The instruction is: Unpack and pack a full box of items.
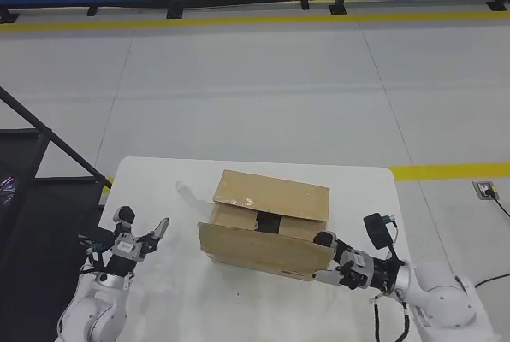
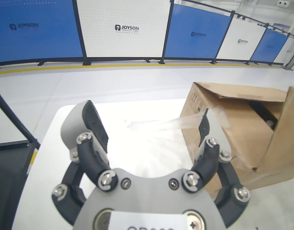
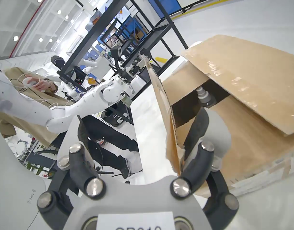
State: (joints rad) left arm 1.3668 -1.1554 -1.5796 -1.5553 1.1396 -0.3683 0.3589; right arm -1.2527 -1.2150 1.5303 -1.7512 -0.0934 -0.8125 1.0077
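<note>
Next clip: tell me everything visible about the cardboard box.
The brown corrugated cardboard box sits centrally on the white table, unsealed. Its far flap lies sloping over the top; its near flap stands raised, leaving a dark gap with something dark inside. A strip of clear tape trails off one side. The open right gripper straddles the near flap's end.

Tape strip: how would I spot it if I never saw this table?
Find the white table, then the brown cardboard box on it. From the box's end facing the left gripper, a thin strip of tape juts out over the tabletop. Unlike the brown flaps, it is see-through.
</note>
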